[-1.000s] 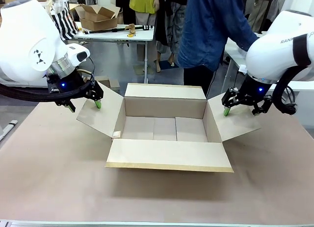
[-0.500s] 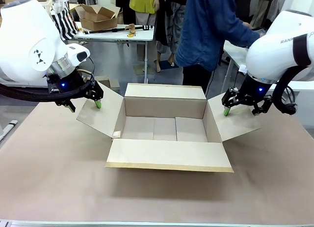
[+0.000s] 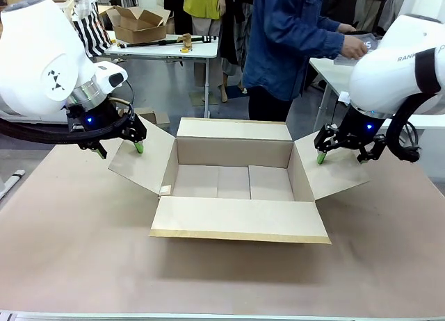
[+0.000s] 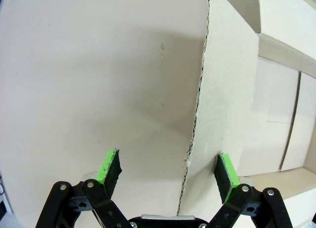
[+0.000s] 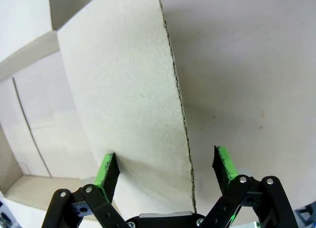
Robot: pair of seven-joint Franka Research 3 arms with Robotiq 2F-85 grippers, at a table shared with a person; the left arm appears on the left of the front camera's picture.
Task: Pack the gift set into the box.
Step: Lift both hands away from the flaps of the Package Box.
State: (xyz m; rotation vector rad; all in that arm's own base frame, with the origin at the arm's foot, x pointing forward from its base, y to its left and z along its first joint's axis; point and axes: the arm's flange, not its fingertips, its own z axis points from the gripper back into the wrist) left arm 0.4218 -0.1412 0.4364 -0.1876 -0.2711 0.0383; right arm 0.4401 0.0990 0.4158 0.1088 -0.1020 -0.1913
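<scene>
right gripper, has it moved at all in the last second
No. The right gripper sits at the same spot as before, open and straddling the edge of the right flap of the cardboard box.

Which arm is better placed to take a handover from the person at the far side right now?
Right, likely. The person's hand works at the far table beside the right arm; the left gripper sits across the open brown corrugated cardboard box. The right gripper is open astride its flap, gripping nothing.
</scene>
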